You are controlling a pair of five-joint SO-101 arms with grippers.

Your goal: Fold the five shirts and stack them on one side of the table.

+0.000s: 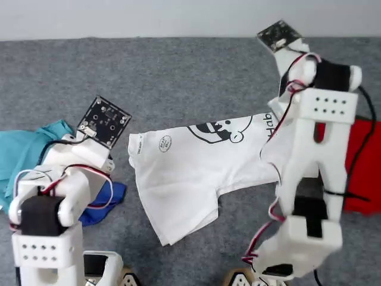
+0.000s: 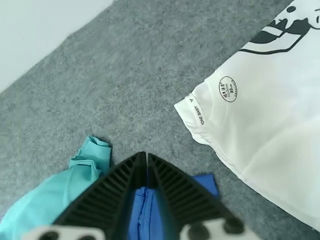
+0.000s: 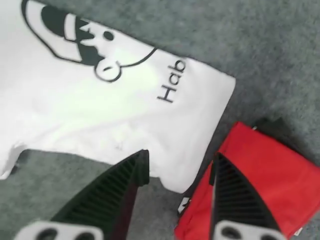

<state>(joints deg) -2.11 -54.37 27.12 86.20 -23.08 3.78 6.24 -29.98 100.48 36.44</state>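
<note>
A white shirt (image 1: 196, 161) with a black cartoon print lies folded in half lengthwise in the middle of the grey table, collar toward the left arm. My right gripper (image 3: 181, 162) stands open above its hem corner (image 3: 200, 105), right beside a folded red shirt (image 3: 260, 175) at the right (image 1: 363, 167). My left gripper (image 2: 146, 157) is shut with nothing between its fingers. It hangs over a crumpled blue shirt (image 2: 142, 212) and a teal shirt (image 2: 75, 185), both at the left edge (image 1: 24, 152).
The grey felt table (image 1: 178, 77) lies bare across the far half. A dark scrap of cloth (image 3: 269, 124) peeks out beside the red shirt. The arm bases stand at the near edge, the left arm (image 1: 47, 226) over the blue shirt (image 1: 110, 199).
</note>
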